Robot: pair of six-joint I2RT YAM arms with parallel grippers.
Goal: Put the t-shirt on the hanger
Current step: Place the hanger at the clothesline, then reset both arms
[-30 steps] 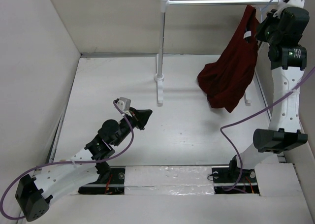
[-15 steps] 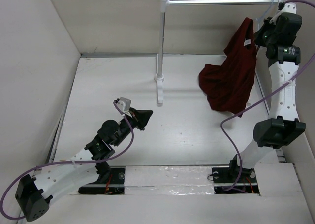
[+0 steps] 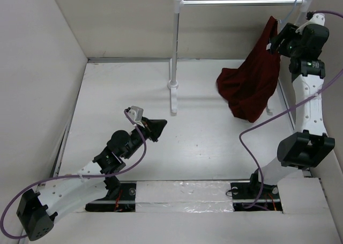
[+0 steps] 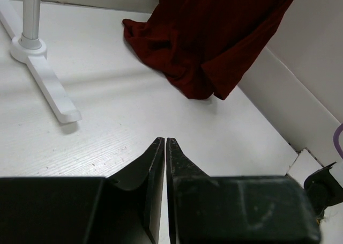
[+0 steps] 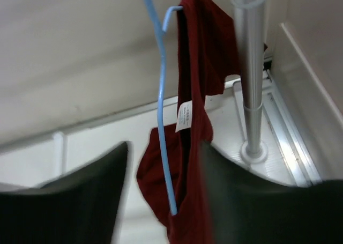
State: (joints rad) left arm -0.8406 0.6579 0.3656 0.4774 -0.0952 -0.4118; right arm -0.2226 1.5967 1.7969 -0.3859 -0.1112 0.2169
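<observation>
Right wrist view: right fingers (image 5: 69, 201) spread open, gripping nothing, facing hanger (image 5: 162, 94) hung beside rack (image 5: 251, 83) post. T-shirt (image 5: 198, 67) draped over seemingly one hanger shoulder, bunched below. Could slip off if nudged. Left fingers (image 4: 155, 163) pressed shut, empty, well short of rack.

The t-shirt (image 3: 252, 86) hangs on the hanger (image 5: 161, 99), below the rail's (image 3: 241, 2) right end. The rail's left post (image 3: 176, 45) stands left of the t-shirt, on the table (image 3: 214, 147).
</observation>
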